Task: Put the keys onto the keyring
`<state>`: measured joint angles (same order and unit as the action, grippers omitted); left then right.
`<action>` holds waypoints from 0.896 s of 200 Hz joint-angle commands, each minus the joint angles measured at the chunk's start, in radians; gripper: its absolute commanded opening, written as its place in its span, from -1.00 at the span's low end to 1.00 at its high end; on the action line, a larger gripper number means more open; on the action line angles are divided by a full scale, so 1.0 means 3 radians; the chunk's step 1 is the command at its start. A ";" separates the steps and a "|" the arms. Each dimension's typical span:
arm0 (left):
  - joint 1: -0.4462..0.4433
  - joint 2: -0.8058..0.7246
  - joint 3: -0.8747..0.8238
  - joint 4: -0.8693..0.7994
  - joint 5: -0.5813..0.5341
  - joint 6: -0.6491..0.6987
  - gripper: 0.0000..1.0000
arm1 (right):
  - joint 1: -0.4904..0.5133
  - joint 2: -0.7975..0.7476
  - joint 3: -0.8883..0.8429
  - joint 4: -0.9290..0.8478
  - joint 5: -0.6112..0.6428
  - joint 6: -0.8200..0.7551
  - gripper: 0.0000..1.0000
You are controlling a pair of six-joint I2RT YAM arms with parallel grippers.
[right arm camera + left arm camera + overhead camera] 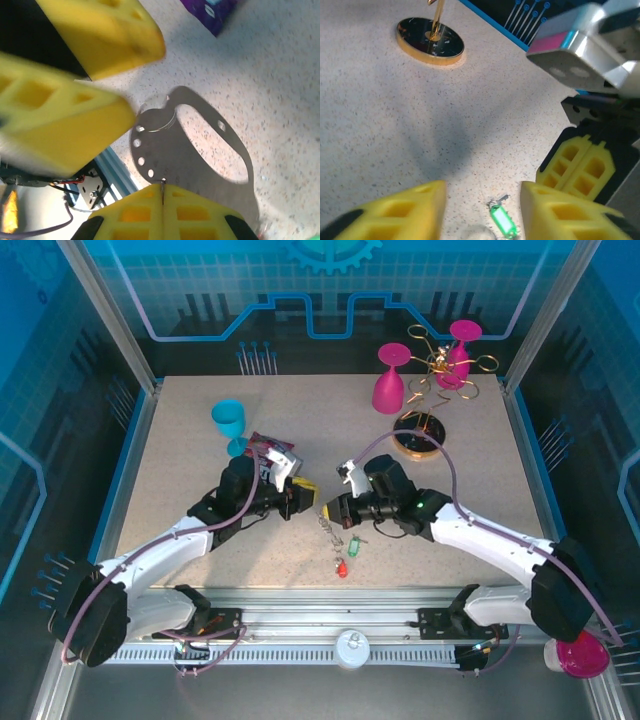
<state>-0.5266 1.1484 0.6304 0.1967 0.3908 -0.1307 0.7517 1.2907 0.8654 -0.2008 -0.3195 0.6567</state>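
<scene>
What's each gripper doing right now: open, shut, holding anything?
Left gripper: open, holding nothing.
Right gripper: closed on the keyring.

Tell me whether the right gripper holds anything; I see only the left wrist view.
Observer: Yes. In the right wrist view the right gripper is shut on the edge of the keyring.
Operator: My view has the green key framed by the open left gripper. Where is the red one?
Observer: In the top view the red key hangs from the keyring.
Operator: Anything else nearby?
Observer: A purple packet lies beyond the keyring.
</scene>
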 commanded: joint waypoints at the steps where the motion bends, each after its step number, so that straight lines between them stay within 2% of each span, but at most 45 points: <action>1: -0.0014 -0.0159 -0.0039 -0.0114 -0.0173 0.0183 0.07 | 0.0004 0.0087 0.0264 -0.0297 -0.0006 0.0451 -1.00; 25: -0.0013 -0.0338 -0.0060 -0.0229 -0.0367 0.0498 0.27 | -0.0008 0.0280 0.0432 -0.0493 -0.0079 0.0765 -1.00; 46: -0.0018 -0.0542 -0.0105 -0.0307 -0.0530 0.0859 0.24 | -0.0013 0.0383 0.0507 -0.0494 -0.0128 0.1118 -1.00; 66: -0.0038 -0.0701 -0.0142 -0.0383 -0.0596 0.1211 0.08 | -0.0019 0.0451 0.0594 -0.0429 -0.0189 0.1392 -1.00; 84: -0.0054 -0.0696 -0.0036 -0.0649 -0.0541 0.1396 -0.07 | -0.0013 0.0510 0.0711 -0.0459 -0.0244 0.1382 -1.00; 138: 0.0010 -0.0619 0.0263 -0.1079 -0.0396 0.1566 -0.36 | -0.0092 0.0551 0.1134 -0.1195 -0.0104 0.0407 -1.00; 161: -0.0049 -0.0670 0.0277 -0.1034 -0.0275 0.1664 -0.54 | -0.0226 0.0551 0.1150 -0.1260 -0.0138 0.0550 -1.00; 179: -0.0285 -0.0680 0.0222 -0.0946 -0.0439 0.1905 -0.66 | -0.0266 0.0564 0.1122 -0.1190 -0.0148 0.0853 -1.00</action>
<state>-0.5488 0.9585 0.6857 -0.0849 0.2619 0.3405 0.6964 1.4555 1.1873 -0.5121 -0.3592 0.8524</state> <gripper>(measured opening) 0.198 0.058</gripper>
